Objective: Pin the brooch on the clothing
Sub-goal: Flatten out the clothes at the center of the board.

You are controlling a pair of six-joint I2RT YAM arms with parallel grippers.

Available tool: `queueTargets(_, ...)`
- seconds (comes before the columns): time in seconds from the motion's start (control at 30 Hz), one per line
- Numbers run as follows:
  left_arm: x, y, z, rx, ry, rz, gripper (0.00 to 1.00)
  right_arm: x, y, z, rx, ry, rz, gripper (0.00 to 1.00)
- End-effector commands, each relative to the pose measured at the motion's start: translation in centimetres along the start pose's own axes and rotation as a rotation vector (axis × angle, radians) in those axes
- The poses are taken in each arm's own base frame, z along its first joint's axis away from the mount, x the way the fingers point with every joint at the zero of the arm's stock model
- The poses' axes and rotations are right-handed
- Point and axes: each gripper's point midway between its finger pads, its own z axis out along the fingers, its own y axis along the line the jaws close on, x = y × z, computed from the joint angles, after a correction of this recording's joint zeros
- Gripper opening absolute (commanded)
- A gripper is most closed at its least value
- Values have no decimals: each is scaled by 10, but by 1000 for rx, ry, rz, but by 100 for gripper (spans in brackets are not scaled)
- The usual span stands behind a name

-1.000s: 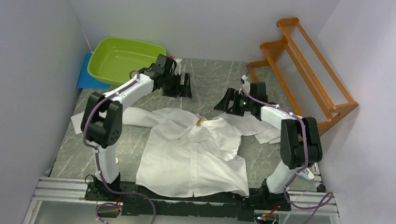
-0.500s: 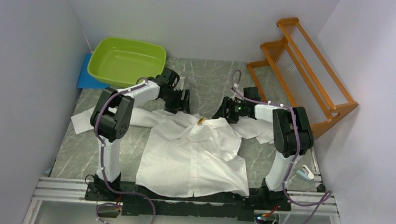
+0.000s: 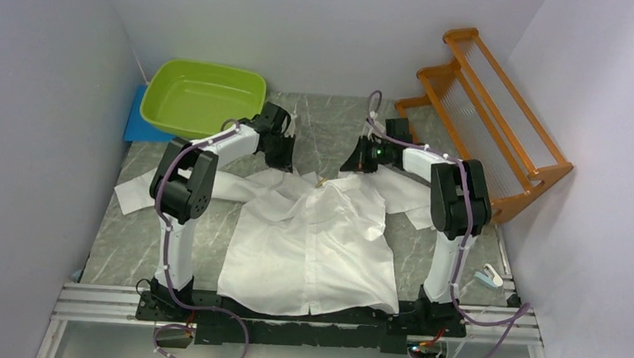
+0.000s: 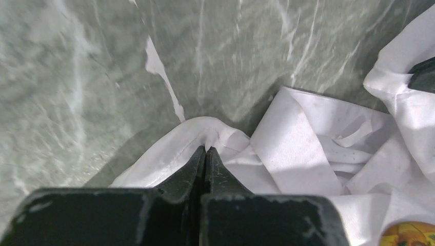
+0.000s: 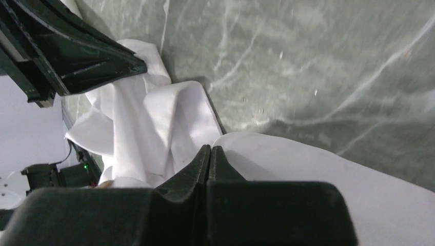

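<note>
Pinching the shirt [image 3: 313,246], the left pincer [image 4: 206,149] sits near a green basin [image 3: 197,99].

Left arm [image 3: 180,188] and right arm [image 3: 458,197]: white link housings between black joint modules. A purple cable [image 3: 245,336], fixed by white ties, runs along each. Green LED [image 3: 373,148] just behind the right gripper [image 3: 350,166]. Left gripper [image 4: 205,150] fingers [image 4: 191,166]: matte black, tapered, scuffed.

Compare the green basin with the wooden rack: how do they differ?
The basin is bright green, the rack orange-brown. The basin is a solid-walled tub; the rack is an open slatted frame. The basin sits far left, the rack far right. Both stand beyond the shirt.
</note>
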Motion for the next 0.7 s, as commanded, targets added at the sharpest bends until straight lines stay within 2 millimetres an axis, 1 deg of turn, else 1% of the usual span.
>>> queueTargets(0.0, -52, 5, -10, -73, -146, 43, 3, -53, 16, -5, 15, -90, -110, 0)
queueTargets(0.13, -84, 14, -26, -136, -250, 53, 3, -82, 24, -8, 23, -135, -160, 0)
queueTargets(0.27, -113, 23, -43, -194, -357, 70, 3, -106, 31, -14, 27, -214, -215, 0)
queueTargets(0.47, -147, 22, -68, -224, -523, 122, 3, -127, 46, -25, -10, -329, -285, 0)
queueTargets(0.6, -161, 29, -89, -290, -609, 129, 3, -134, 48, -38, -16, -411, -310, 0)
queueTargets(0.67, -165, 37, -94, -331, -633, 123, 3, -138, 44, -45, -7, -451, -307, 0)
